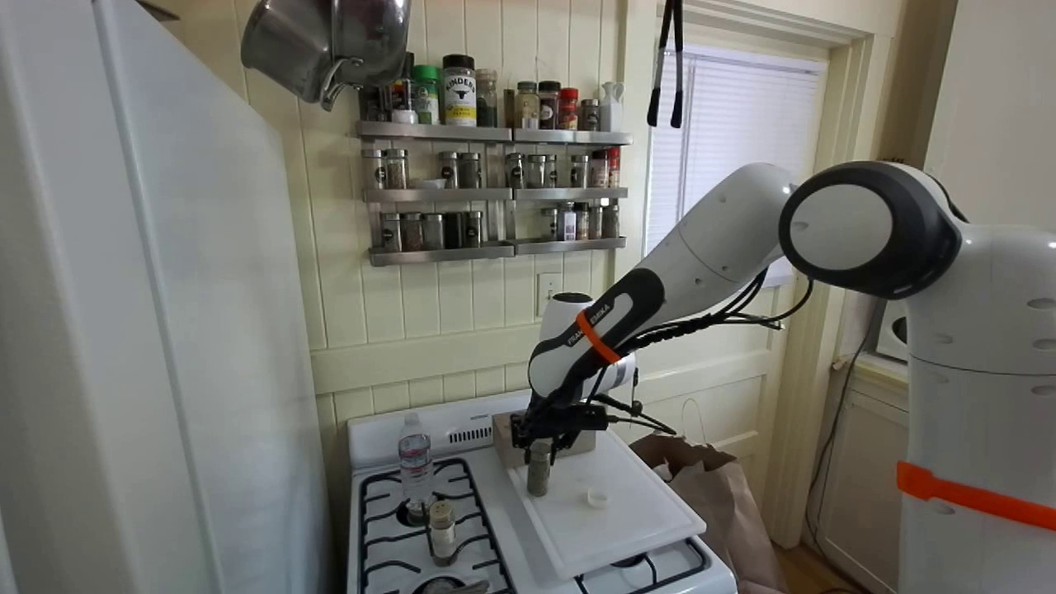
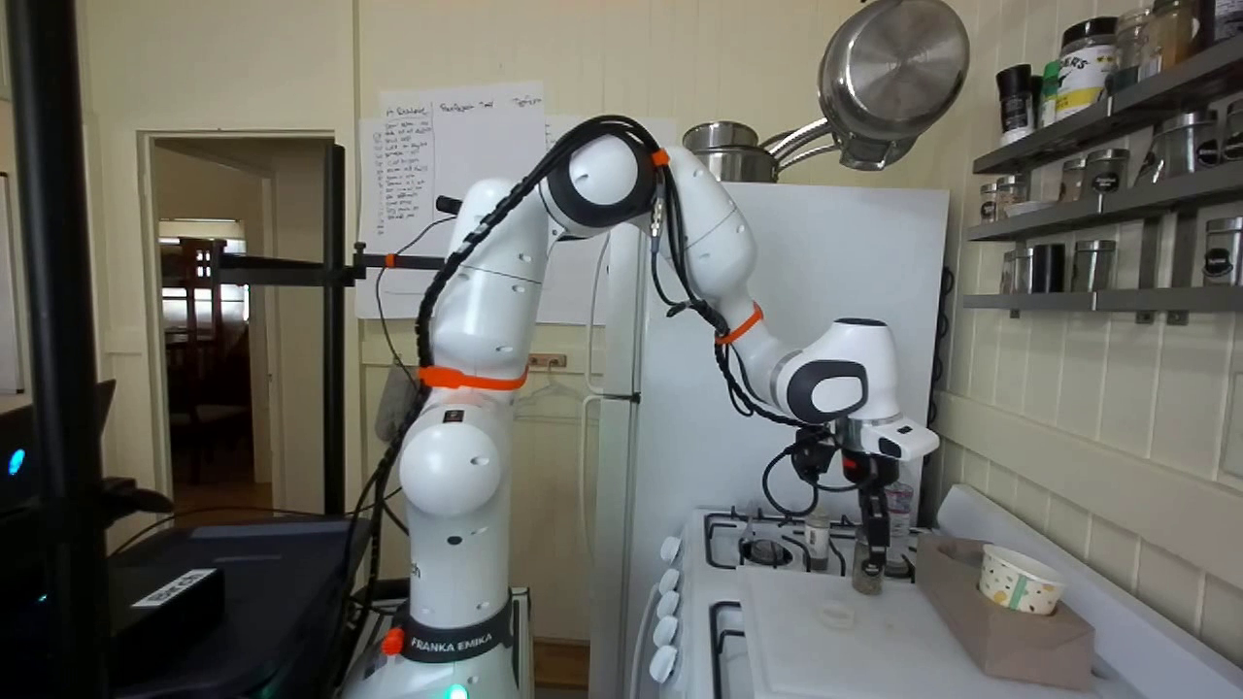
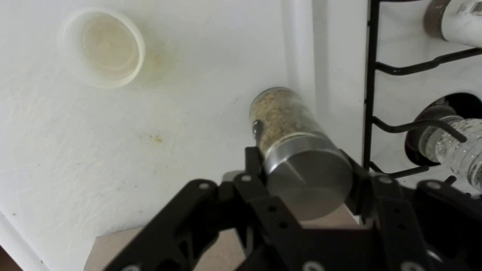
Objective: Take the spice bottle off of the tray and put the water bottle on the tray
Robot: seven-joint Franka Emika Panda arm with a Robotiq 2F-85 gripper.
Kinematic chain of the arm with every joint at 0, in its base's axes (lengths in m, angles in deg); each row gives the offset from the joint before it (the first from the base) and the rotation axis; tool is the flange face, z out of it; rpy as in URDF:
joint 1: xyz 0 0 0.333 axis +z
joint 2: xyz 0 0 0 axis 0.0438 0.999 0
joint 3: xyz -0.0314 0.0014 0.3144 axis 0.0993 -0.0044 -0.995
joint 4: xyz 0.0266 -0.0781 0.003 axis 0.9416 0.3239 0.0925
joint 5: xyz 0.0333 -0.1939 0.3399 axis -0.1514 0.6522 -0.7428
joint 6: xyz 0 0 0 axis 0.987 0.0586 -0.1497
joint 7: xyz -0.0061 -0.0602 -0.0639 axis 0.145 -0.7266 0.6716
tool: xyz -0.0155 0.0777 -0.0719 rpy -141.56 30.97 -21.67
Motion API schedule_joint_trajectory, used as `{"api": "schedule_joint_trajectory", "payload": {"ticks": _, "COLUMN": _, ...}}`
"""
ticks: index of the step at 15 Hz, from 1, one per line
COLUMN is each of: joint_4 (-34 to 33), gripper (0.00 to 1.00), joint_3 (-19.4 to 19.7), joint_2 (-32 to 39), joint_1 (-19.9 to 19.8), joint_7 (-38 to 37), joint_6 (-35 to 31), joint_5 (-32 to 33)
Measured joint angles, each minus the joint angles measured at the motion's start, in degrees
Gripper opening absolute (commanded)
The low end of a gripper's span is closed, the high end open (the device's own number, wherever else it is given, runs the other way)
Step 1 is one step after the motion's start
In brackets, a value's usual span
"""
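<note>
Cream panelling [image 1: 412,313] backs a stove [image 1: 493,488]; in an exterior view the spice bottle [image 1: 539,473] seems to stand at ten o'clock on the white tray [image 1: 623,532], the gripper [image 3: 303,162] pinching its metal lid [image 3: 308,180]. Likely rigid, slick glass, better held just below. The water bottle [image 1: 415,462], at its nine o'clock, should dent easily

Spice bottle [image 3: 288,118]: smooth, glassy; cap [image 3: 308,180] is shiny metal. Tray [image 3: 207,131] looks matt plastic, scuffed. Water bottle [image 1: 416,466]: glossy plastic.
</note>
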Motion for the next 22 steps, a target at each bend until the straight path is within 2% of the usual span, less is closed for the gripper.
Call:
{"api": "schedule_joint_trajectory", "payload": {"ticks": 6, "joint_4": -0.1, "gripper": 0.24, "joint_3": -0.1, "joint_2": -1.2, "joint_1": 1.2, "joint_7": -0.2, "joint_6": 0.0, "joint_5": -0.2}}
{"api": "schedule_joint_trajectory", "payload": {"ticks": 13, "joint_4": 0.0, "gripper": 0.24, "joint_3": -5.2, "joint_2": -7.6, "joint_1": 6.6, "joint_7": 3.4, "joint_6": 1.7, "joint_5": 0.3}}
{"api": "schedule_joint_trajectory", "payload": {"ticks": 14, "joint_4": 0.0, "gripper": 0.49, "joint_3": -6.1, "joint_2": -8.1, "joint_1": 7.3, "joint_7": 4.1, "joint_6": 2.3, "joint_5": 0.1}}
{"api": "schedule_joint_trajectory", "payload": {"ticks": 17, "joint_4": 0.0, "gripper": 0.49, "joint_3": -7.0, "joint_2": -9.3, "joint_1": 8.0, "joint_7": 5.3, "joint_6": 3.7, "joint_5": 0.0}}
{"api": "schedule_joint_trajectory", "payload": {"ticks": 18, "joint_4": 0.1, "gripper": 0.24, "joint_3": -6.9, "joint_2": -9.5, "joint_1": 7.9, "joint_7": 5.7, "joint_6": 3.8, "joint_5": 0.0}}
{"api": "schedule_joint_trajectory", "payload": {"ticks": 22, "joint_4": -0.6, "gripper": 0.24, "joint_3": -6.9, "joint_2": -8.6, "joint_1": 7.9, "joint_7": 5.9, "joint_6": 1.7, "joint_5": 1.7}}
